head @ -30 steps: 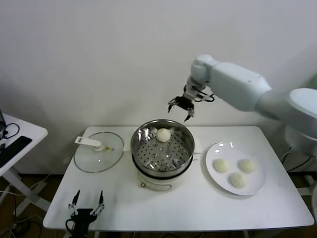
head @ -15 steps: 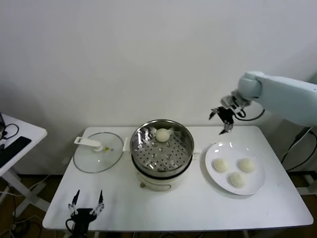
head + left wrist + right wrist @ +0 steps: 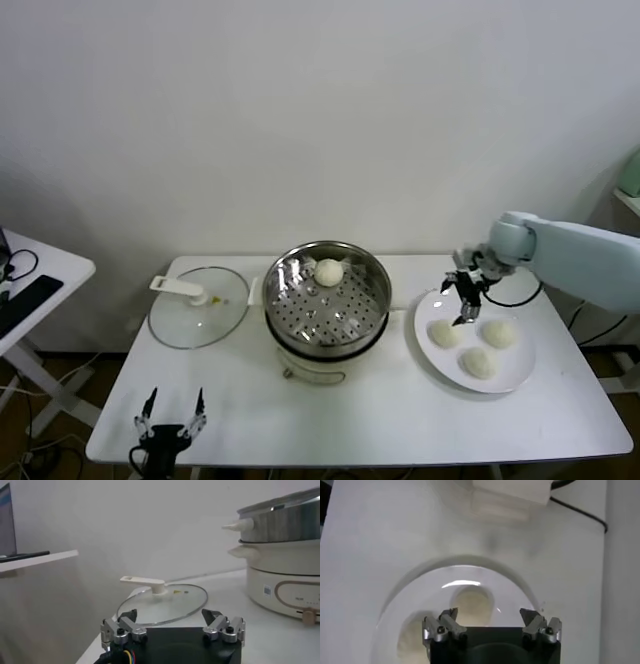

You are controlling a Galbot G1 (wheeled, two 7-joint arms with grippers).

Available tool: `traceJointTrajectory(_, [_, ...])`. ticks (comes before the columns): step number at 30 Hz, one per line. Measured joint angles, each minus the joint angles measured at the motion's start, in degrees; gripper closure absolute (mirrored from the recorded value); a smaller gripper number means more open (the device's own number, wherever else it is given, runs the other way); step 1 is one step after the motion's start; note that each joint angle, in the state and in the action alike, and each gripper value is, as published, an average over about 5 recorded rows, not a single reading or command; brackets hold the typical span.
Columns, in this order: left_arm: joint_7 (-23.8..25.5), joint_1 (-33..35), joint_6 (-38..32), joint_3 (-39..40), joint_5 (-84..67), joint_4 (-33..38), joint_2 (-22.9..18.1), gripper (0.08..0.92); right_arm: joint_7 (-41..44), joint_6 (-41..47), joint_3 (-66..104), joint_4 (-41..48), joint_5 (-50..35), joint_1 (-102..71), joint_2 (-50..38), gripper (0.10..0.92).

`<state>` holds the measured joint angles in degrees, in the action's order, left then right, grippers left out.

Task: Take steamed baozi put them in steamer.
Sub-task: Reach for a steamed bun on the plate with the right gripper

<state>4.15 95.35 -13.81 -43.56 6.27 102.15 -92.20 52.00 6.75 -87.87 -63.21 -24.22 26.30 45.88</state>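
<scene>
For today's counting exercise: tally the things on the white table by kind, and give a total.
Round creamy-white dough buns: 4, namely 1 in the steamer and 3 on the plate
Shiny steel steamer basket on white pot base: 1
Flat white plate: 1
Glass lid with white handle: 1
Total: 7

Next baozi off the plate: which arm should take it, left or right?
Right. The right claw hangs open just above the plate, beside the nearest baozi. The left claw sits open, low at the table's near left edge, with the steamer between it and the plate.
</scene>
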Motion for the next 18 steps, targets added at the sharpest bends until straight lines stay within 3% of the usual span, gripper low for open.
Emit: traceJointTrajectory(18, [0.12,-0.32,0.05,0.03,0.57,-0.93,0.00,0.177,-1.54,3.34,4.36,2.93,3.87,-7.86,1.25,0.230])
